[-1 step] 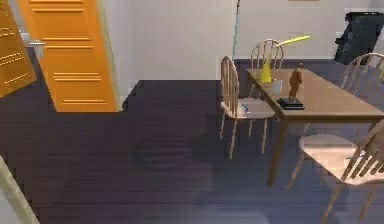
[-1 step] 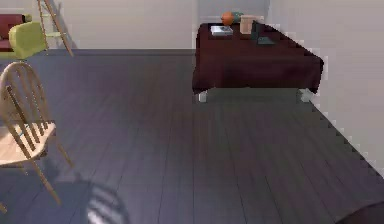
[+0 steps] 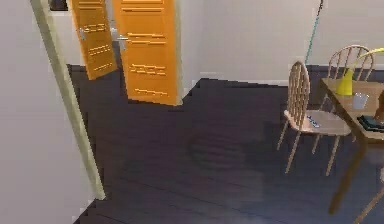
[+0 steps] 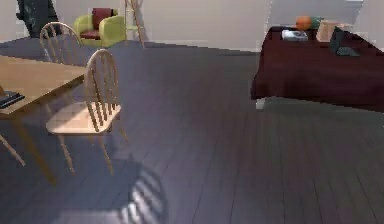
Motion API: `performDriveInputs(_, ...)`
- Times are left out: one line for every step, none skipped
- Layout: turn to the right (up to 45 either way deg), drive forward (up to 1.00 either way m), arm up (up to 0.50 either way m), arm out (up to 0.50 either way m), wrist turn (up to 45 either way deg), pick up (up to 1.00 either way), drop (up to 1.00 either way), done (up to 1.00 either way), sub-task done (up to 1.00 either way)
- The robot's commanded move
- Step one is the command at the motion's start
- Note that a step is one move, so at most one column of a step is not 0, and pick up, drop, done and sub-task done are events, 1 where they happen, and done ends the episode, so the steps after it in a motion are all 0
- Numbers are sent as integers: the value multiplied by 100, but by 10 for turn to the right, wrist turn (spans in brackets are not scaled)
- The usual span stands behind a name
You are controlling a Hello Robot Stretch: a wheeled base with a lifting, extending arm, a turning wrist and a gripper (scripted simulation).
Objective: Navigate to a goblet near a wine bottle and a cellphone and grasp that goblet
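A wooden table [image 3: 368, 108] stands at the forward view's right edge. On it are a yellow object [image 3: 345, 83] and a small whitish cup [image 3: 372, 122]. The same table [image 4: 40, 78] appears at the arm side view's left, with a dark flat thing [image 4: 8, 100] on it near the edge. Wooden chairs with spindle backs stand around it: one [image 3: 305, 110] in front of the table, one [image 3: 352, 62] behind it, and one [image 4: 92, 100] close by in the arm side view.
Two orange panelled doors [image 3: 145, 50] stand ahead, past a white wall and pale door frame [image 3: 70, 110] on the left. A bed with a dark red cover [image 4: 325, 70] carries an orange ball [image 4: 303, 22] and boxes. A green armchair [image 4: 105, 28] stands far off. Dark plank floor lies between.
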Motion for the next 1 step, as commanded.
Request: performDriveInputs(0,100,0,0,0,0,0,0,0)
